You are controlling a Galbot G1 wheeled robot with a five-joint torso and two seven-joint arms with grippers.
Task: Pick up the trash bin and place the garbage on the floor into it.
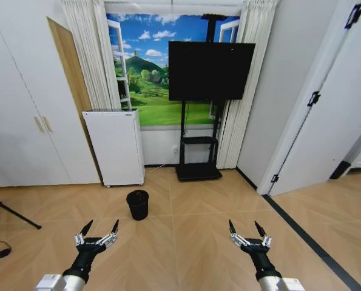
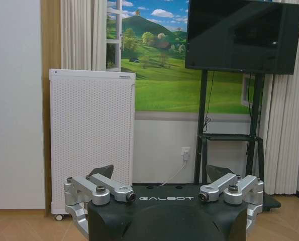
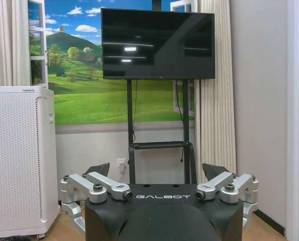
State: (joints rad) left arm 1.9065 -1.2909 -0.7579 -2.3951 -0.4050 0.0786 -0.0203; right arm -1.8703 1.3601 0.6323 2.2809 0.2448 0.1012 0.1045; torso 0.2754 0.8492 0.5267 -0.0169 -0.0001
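The trash bin [image 1: 138, 204], small, round and black, stands upright on the wooden floor ahead of me, a little left of centre. My left gripper [image 1: 100, 229] hovers open above the floor, nearer to me than the bin and slightly left of it, not touching it. My right gripper [image 1: 247, 230] is held open at the same height, well to the right of the bin. In the wrist views each gripper [image 2: 160, 175] [image 3: 157, 171] shows spread fingers with nothing between them. The garbage is out of view.
A white perforated appliance [image 1: 115, 146] stands against the wall behind the bin. To its right a TV on a black stand [image 1: 199, 163] has a wide base. White doors line the left wall. A tripod leg [image 1: 13, 211] and cable lie at the far left.
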